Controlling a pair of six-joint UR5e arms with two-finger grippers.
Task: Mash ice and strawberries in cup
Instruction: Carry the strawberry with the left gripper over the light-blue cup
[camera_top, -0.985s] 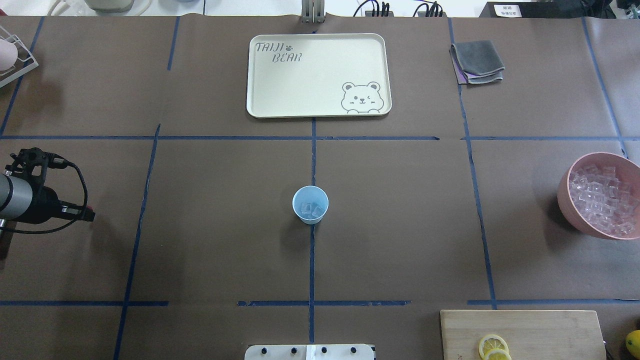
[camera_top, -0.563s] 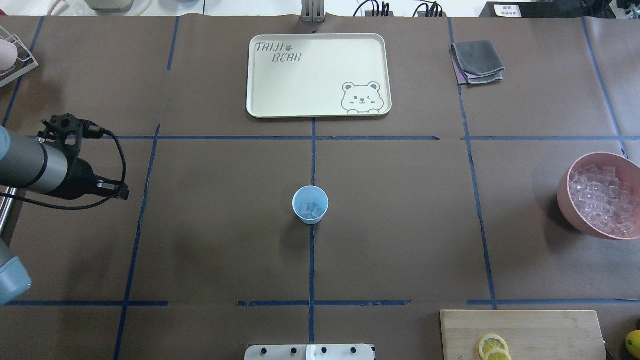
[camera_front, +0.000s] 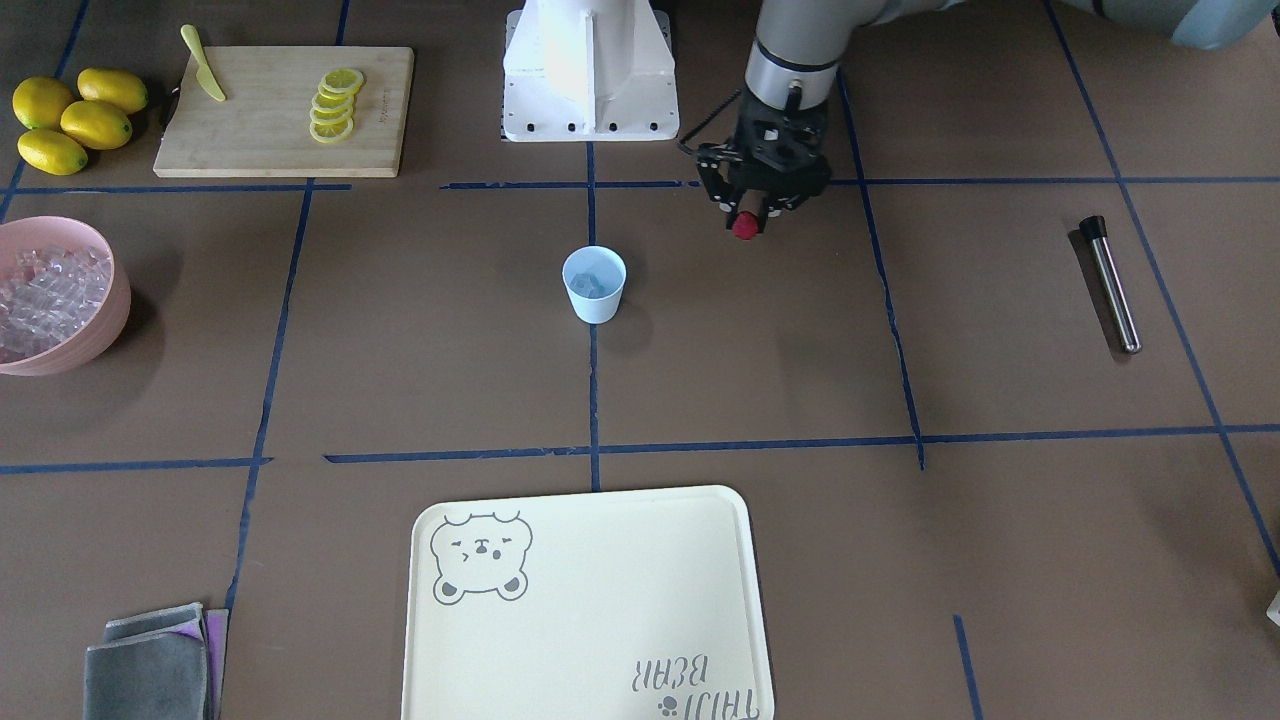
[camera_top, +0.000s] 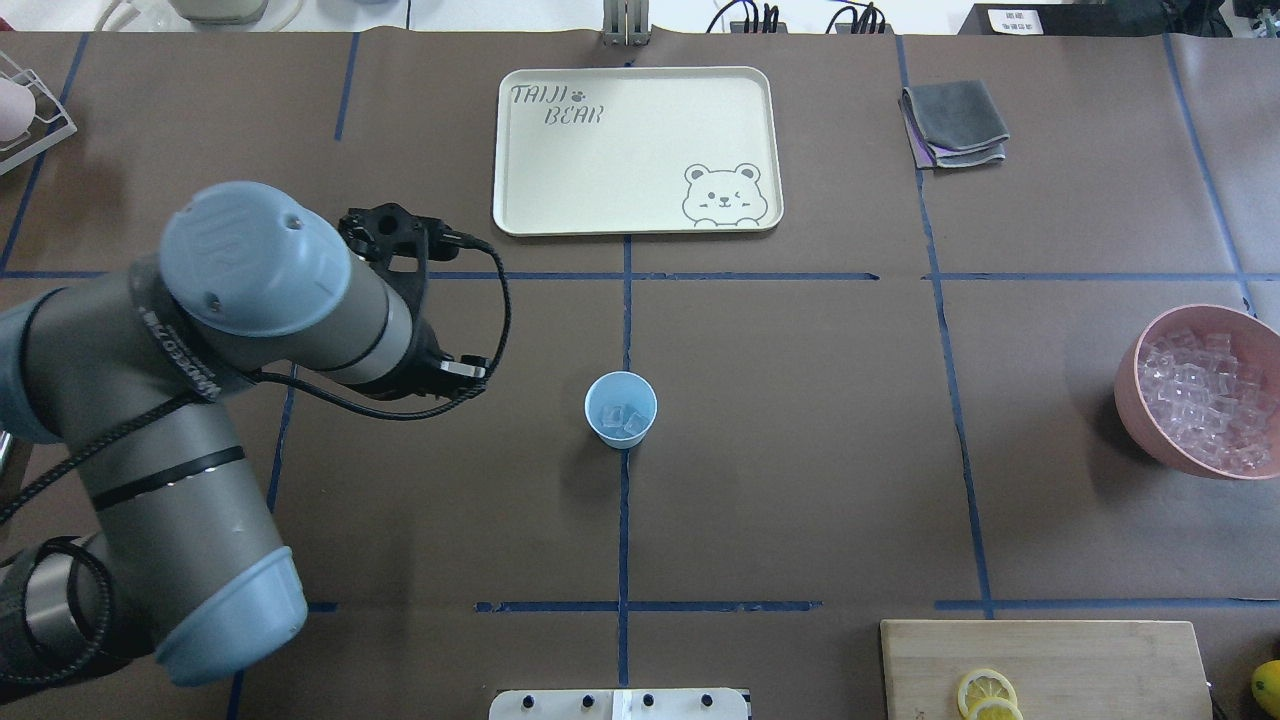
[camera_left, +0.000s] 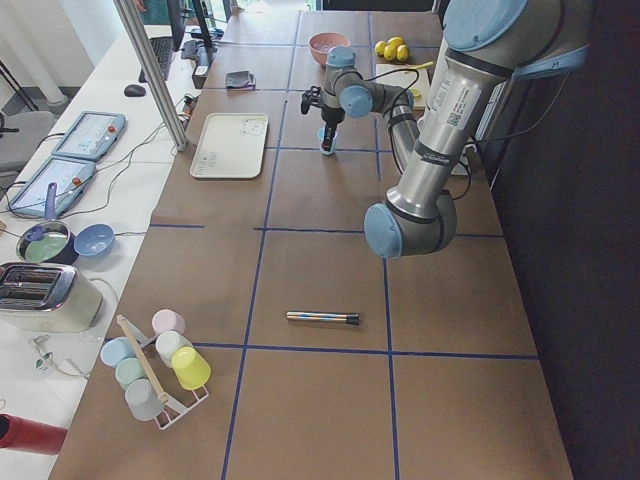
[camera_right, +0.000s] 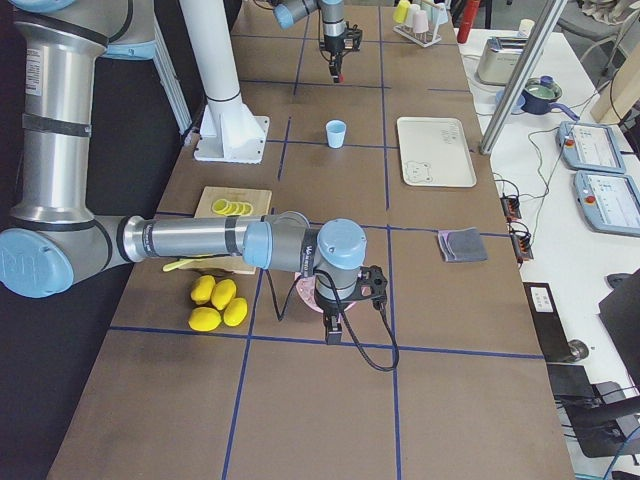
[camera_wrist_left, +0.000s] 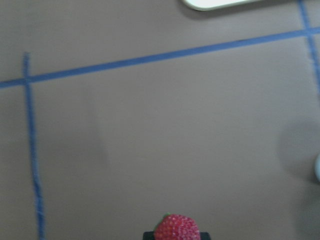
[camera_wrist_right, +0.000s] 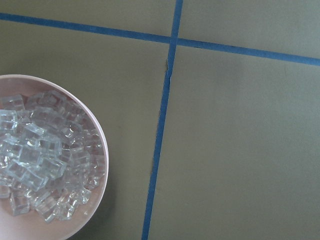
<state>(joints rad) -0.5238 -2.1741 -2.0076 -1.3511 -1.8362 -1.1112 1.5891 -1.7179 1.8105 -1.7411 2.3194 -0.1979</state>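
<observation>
Red strawberry sits clamped between left fingers, apart from cup.

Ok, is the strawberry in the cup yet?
No, out. The left gripper holds the strawberry off to one side of the cup, which contains only ice cubes.

The left pincer hangs well beyond a metal rod.

A robotics lab — paper-covered table gridded in blue tape, control pendants lying alongside.
</observation>
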